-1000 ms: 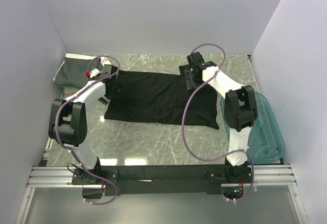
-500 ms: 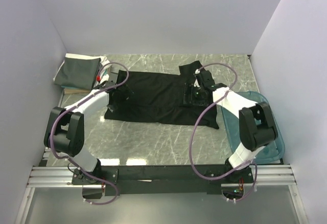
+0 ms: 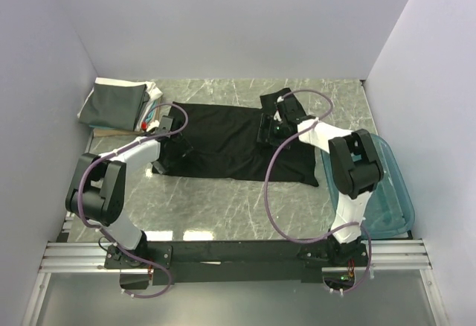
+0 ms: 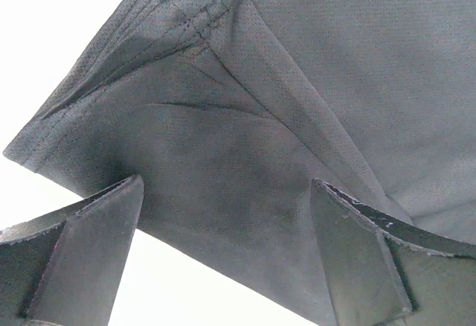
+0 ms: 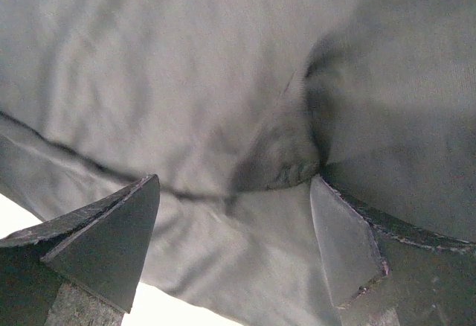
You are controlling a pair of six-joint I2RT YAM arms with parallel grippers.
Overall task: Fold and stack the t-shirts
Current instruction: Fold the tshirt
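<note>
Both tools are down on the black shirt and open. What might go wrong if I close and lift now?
1. The right tool straddles a bunched ridge in the black t-shirt; closing may pinch only that wrinkle, or extra layers.
2. The left tool sits near the stitched hem at the cloth's edge, so it might catch little cloth and slip.
3. The folded stack lies close beside the left arm; a swing could knock it.

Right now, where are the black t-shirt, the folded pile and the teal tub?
black t-shirt (image 3: 223,144), top view, middle of its body.
folded pile (image 3: 115,104), top view, dark grey top shirt.
teal tub (image 3: 393,192), top view, bare inside floor.
</note>
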